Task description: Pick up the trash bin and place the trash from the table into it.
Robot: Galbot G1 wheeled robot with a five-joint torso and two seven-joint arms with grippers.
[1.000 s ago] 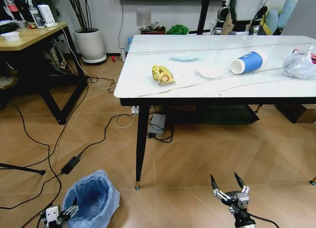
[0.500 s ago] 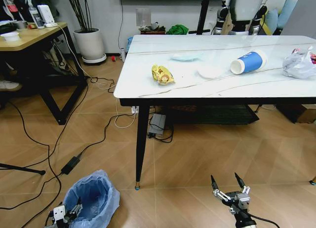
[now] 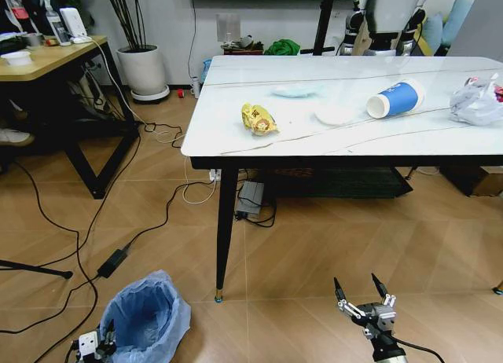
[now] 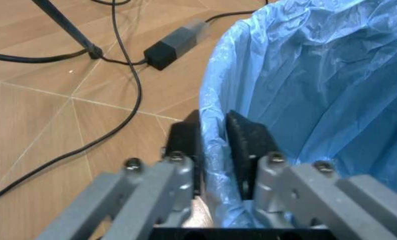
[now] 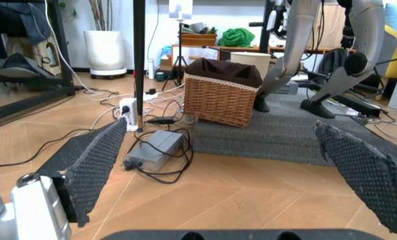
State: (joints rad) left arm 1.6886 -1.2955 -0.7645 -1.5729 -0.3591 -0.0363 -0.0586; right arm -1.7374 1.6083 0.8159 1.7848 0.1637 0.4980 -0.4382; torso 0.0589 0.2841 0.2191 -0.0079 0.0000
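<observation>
At the head view's lower left, the left gripper [image 4: 213, 145] pinches the trash bin [image 3: 146, 316] rim on the floor; the right gripper [image 3: 358, 291], lower right, gapes empty. Trash [image 3: 258, 119] lies on the worktop [image 3: 236, 139].

Beside the trash bin [image 3: 145, 316], the left gripper [image 3: 95, 345] is cut off by the head view's lower edge, and the bin's base runs out of frame there too. In the left wrist view, the bin's blue bag [image 4: 318, 90] hides the bin wall and the pads' [image 4: 248, 145] inner faces. The crumpled film [image 3: 477, 102], far along the table [image 3: 236, 139] from the bin, is clipped by the edge.
</observation>
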